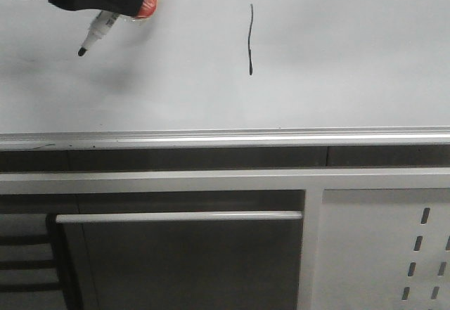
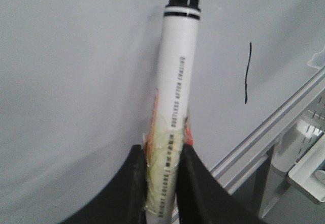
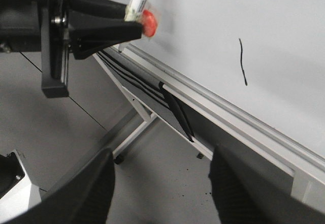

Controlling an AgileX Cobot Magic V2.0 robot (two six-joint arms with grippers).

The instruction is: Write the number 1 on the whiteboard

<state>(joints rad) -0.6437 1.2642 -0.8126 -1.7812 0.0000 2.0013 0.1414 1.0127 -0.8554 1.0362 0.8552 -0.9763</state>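
The whiteboard (image 1: 337,57) fills the upper half of the front view, with a silver edge rail (image 1: 225,140) below it. The number 1 (image 1: 250,39) is a thin wavy black stroke near its middle; it also shows in the left wrist view (image 2: 247,74) and the right wrist view (image 3: 242,61). My left gripper (image 1: 119,4) is at the top left, shut on a white marker (image 2: 175,71) whose black tip (image 1: 82,51) points at the board, well left of the stroke. I cannot tell if the tip touches. My right gripper (image 3: 162,183) is open and empty, out of the front view.
A white perforated metal panel (image 1: 422,254) stands at the lower right, and a silver bar (image 1: 176,216) runs under the rail. In the right wrist view, black cables (image 3: 175,107) hang under the board, above a stand leg (image 3: 134,130) and grey floor.
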